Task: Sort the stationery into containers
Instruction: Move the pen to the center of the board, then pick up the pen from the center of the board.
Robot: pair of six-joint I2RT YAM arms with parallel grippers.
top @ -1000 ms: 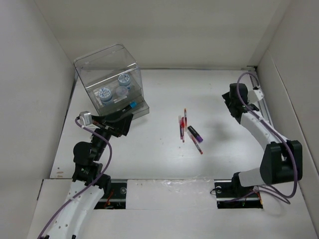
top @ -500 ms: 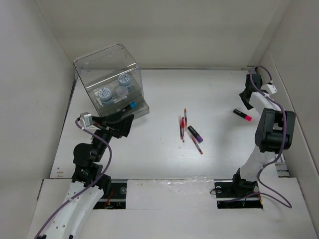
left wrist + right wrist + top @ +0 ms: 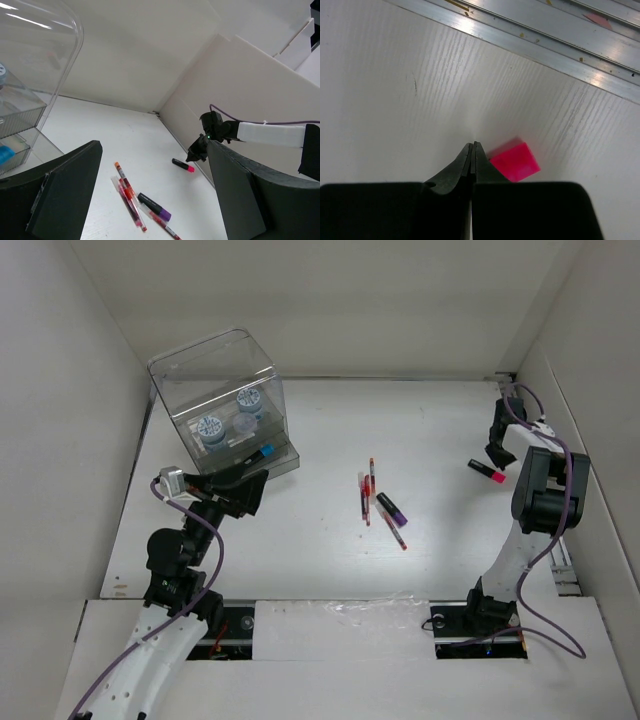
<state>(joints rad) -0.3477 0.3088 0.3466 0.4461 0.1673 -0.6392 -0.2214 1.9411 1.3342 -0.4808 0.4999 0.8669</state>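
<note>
Several thin red pens (image 3: pixel 365 496) and a dark marker with a purple end (image 3: pixel 391 508) lie together mid-table; the left wrist view shows the pens (image 3: pixel 128 196) and the marker (image 3: pixel 155 207) too. A dark marker with a pink end (image 3: pixel 486 471) lies at the far right. My right gripper (image 3: pixel 494 454) stands just behind it, shut on nothing, with the pink end (image 3: pixel 514 161) beside its tips (image 3: pixel 472 146). The clear organiser box (image 3: pixel 196 365) holds two blue-and-white rolls (image 3: pixel 210 428). My left gripper (image 3: pixel 254 490) hangs open in front of the box, empty.
White walls close in the table on the left, back and right. A metal rail (image 3: pixel 530 47) runs along the right wall beside the pink-ended marker. A blue-ended item (image 3: pixel 265 451) lies in the box's front drawer. Purple cables trail along both arms.
My right arm has folded back toward the right wall and its jaws have closed on nothing. The pink-ended marker, hidden a second ago, now lies in view. The left arm has not moved.
</note>
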